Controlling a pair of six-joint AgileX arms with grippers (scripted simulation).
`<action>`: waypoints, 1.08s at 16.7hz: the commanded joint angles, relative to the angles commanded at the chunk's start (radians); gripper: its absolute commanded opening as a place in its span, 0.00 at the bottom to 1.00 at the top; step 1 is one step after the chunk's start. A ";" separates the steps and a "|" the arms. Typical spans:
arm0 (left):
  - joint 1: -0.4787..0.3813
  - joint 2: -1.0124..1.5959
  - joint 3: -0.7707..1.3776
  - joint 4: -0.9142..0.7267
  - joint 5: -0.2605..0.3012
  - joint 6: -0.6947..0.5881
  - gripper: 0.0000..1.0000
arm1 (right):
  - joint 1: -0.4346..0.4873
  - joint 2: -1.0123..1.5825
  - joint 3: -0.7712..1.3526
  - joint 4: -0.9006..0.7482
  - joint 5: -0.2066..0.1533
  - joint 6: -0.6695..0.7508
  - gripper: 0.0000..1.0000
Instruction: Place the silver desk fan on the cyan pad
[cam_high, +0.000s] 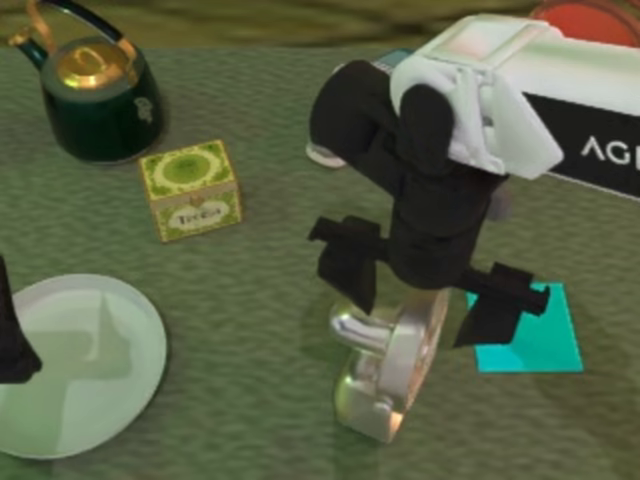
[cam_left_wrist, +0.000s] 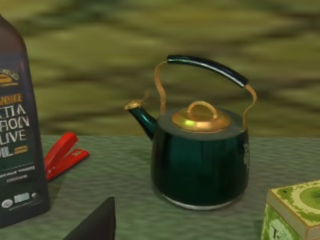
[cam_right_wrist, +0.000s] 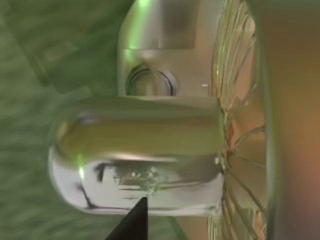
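The silver desk fan (cam_high: 392, 365) is stood upright on the table toward its near edge, a bit right of the middle, with the grille disc seen edge-on from above and the motor housing (cam_right_wrist: 137, 155) sticking out toward the table's left side. So the long axis of the motor runs roughly left-right across the table, and the grille's plane sits across that. The cyan pad (cam_high: 545, 340) is laid flat just beside the fan on its right, not under it yet; the gap can't be judged well because the arm covers part of it.

The right gripper (cam_high: 430, 285) is hung directly above the fan, fingers spread wide, one on the motor side and one out over the pad's edge. Nothing is held or touched as far as can be seen. In the right wrist view the housing is filling the frame straight below, so closing the fingers on the fan from here is probably what's called for.

The left gripper (cam_high: 15, 340) is parked at the table's left edge by the pale green plate (cam_high: 70, 365), and its fingers can't be made out
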 joint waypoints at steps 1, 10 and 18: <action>0.000 0.000 0.000 0.000 0.000 0.000 1.00 | 0.000 0.000 0.000 0.000 0.000 0.000 0.55; 0.000 0.000 0.000 0.000 0.000 0.000 1.00 | 0.000 0.000 0.000 0.000 0.000 0.000 0.00; 0.000 0.000 0.000 0.000 0.000 0.000 1.00 | -0.001 -0.002 0.003 -0.004 0.000 0.001 0.00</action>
